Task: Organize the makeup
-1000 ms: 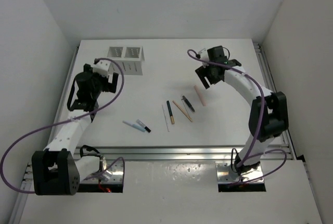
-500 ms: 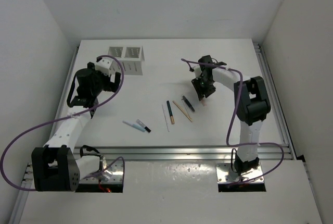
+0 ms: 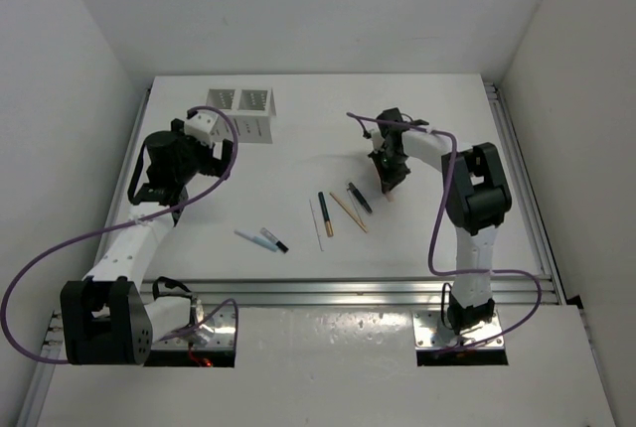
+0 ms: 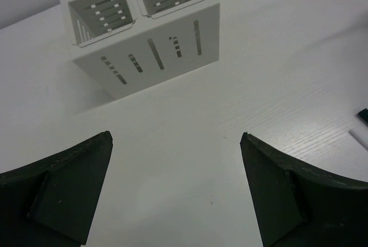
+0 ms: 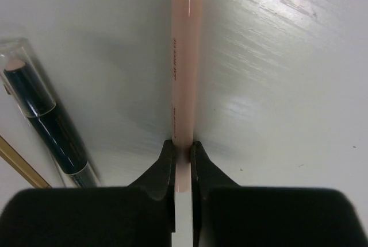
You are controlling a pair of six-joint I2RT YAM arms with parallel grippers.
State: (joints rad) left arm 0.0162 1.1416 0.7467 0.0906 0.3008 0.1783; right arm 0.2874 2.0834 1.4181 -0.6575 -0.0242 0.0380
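White rig, black fingers, pastel and dark sticks
The table [image 4: 241, 103] is white with a faint wood grain, and the box [image 4: 155, 51] is white, patterned with rows of dark slits; the fingers [image 5: 164, 169] of the right gripper [image 5: 183, 152] and of the left gripper [image 4: 176, 138] are matt black. The pink stick [image 5: 185, 74] is pale peach-pink, the black stick [image 5: 54, 135] glossy under a clear cap, and I see a pale blue stick [image 3: 246, 236], a thin white stick [image 3: 316, 223], a tan stick [image 3: 348, 212] and purple cables [image 3: 433, 248]
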